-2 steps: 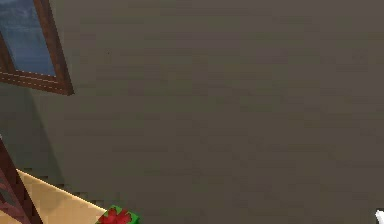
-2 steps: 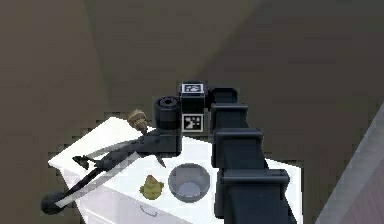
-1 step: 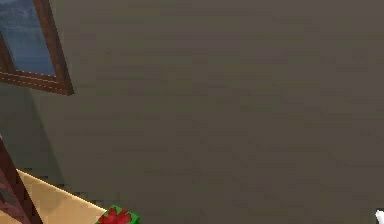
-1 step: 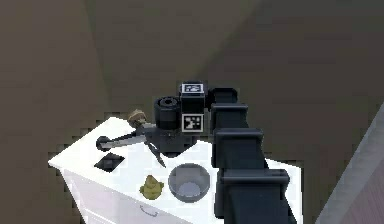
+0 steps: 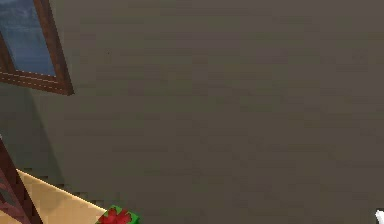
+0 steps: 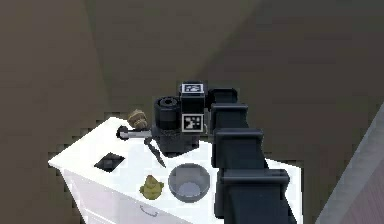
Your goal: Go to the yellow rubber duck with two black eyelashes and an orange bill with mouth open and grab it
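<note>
**Kid:** Where is the duck?

**Me:** I see a small yellow lump (image 6: 151,185) on the white table (image 6: 85,165). In the arm side view it lies below and left of my gripper (image 6: 156,158), some way from the fingers (image 6: 150,146). It is too small for me to see a bill or eyes, so I just call it a lump.

**Kid:** Are you holding it?

**Me:** No. The lump sits on the table apart from my fingers, so my gripper does not have hold of it. The fingers do not touch it.

**Kid:** What else is near your gripper?

**Me:** A grey bowl (image 6: 189,183) stands just right of the lump, below my gripper's dark body. A flat dark square (image 6: 108,160) lies on the table to the left of my fingers. A brown round thing (image 6: 134,120) with a short handle lies up and left of the gripper, near the table's far edge. My arm (image 6: 240,160), a dark bar, comes up from the bottom on the gripper's right side. It has two white squares (image 6: 192,124) with black marks at its end.

**Kid:** And farther off?

**Me:** Past the table there are dark walls (image 6: 300,60). The forward view has a window (image 5: 25,40) with a brown frame at the top left. A red and green thing (image 5: 118,216) sits at the bottom.
</note>
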